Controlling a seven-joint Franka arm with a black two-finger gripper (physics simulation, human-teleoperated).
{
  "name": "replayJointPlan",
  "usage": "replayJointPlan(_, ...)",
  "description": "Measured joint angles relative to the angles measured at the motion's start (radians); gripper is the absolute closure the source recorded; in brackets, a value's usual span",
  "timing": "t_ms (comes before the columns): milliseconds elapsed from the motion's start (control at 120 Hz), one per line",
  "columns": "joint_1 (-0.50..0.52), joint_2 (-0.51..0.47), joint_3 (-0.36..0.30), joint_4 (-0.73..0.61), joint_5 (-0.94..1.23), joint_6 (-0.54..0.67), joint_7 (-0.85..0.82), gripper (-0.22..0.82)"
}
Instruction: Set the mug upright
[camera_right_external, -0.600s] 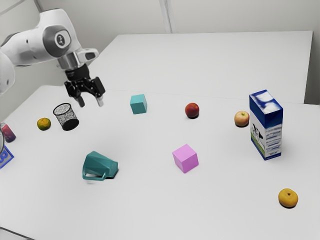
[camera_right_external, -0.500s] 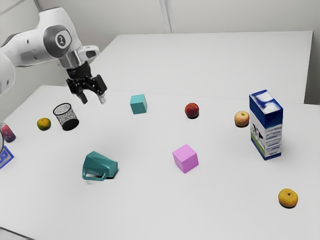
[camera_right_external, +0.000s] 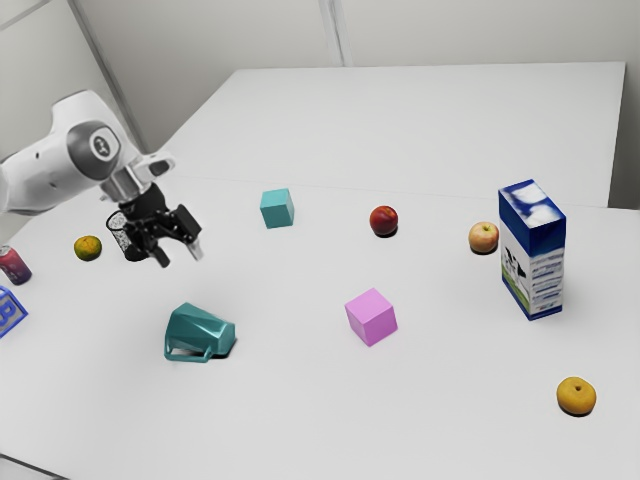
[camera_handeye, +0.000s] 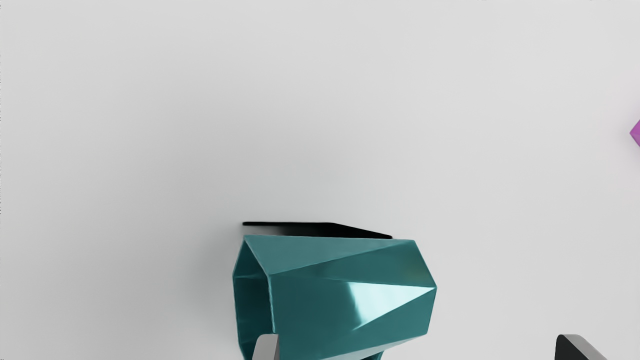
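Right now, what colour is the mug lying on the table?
Teal, glossy and faceted; the wrist view shows it best.

Blue "B" on block (camera_right_external: 9, 311); carton (camera_right_external: 533, 250) txt too sm.

1. One mug (camera_right_external: 205, 331), a teal one
2. Three blocks: one blue-green block (camera_right_external: 277, 208), one pink block (camera_right_external: 371, 317) and one blue letter block (camera_right_external: 8, 311), cut off at the edge
3. Four round fruits: one red fruit (camera_right_external: 384, 221), one pinky-yellow apple (camera_right_external: 483, 237), one orange fruit (camera_right_external: 576, 396) and one greeny-yellow fruit (camera_right_external: 88, 248)
4. One big milk box (camera_right_external: 532, 250)
5. One black mesh cup (camera_right_external: 122, 236)
6. One can (camera_right_external: 14, 266)
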Motion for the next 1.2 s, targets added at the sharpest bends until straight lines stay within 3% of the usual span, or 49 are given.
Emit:
replayJointPlan(267, 0.075, 0.038, 0.029, -0.094, -0.115, -0.012, 0.065, 0.00)
replayJointPlan(1058, 0.084, 0.062, 0.025, -0.228, -0.262, 0.046, 0.184, 0.04)
replayJointPlan(1133, 0.083, 0.059, 0.020, -0.237, -0.281, 0.050, 0.190, 0.08)
replayJointPlan(1200, 0.087, 0.044, 0.010, -0.238, -0.290, 0.052, 0.193, 0.20)
